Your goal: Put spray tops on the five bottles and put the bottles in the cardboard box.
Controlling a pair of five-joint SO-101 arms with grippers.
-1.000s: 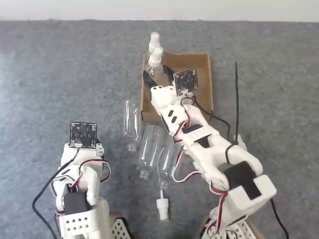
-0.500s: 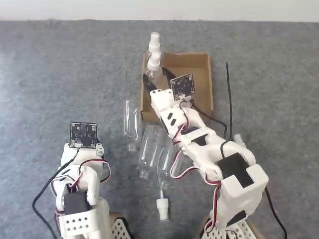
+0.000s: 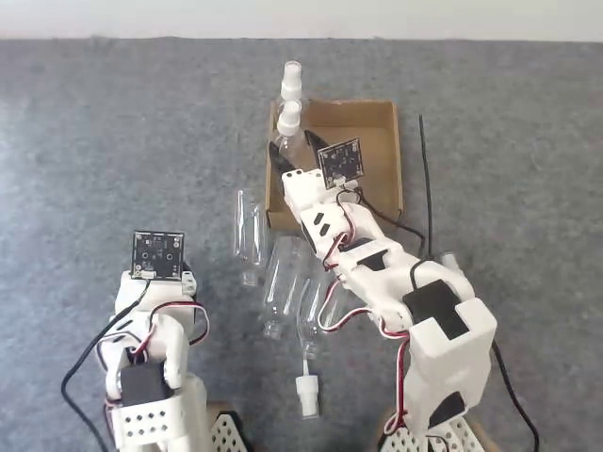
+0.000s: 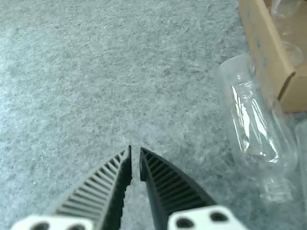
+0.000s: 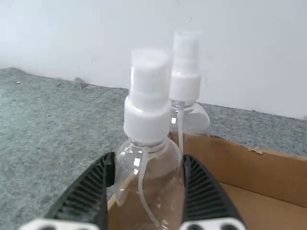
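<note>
Reaches across the grey tabletop (image 3: 113,141) with the right arm (image 3: 377,273), and within the last second has swung that arm's shoulder and elbow leftward, pulling the black cable (image 3: 426,188) along. Keeps the wrist over the cardboard box (image 3: 377,122), close to its left wall. Leaves the left arm (image 3: 155,330) parked and unmoved, left jaws nearly together on nothing, above bare tabletop. Holds one capped bottle (image 5: 148,177) upright, right jaws clamped on its body, now shifted slightly toward the arm's base and away from the second capped bottle (image 3: 291,75) at the box's far left corner; inside the wall or just beyond it, impossible to tell. Looks like lining up a set-down in the box, not yet released. Leaves three open bottles (image 3: 249,231) (image 3: 281,282) (image 3: 314,311) lying on the tabletop just beside the box, plus one loose spray top (image 3: 308,394) nearer the arm bases. By that count, two of five capped, none surely boxed.
</note>
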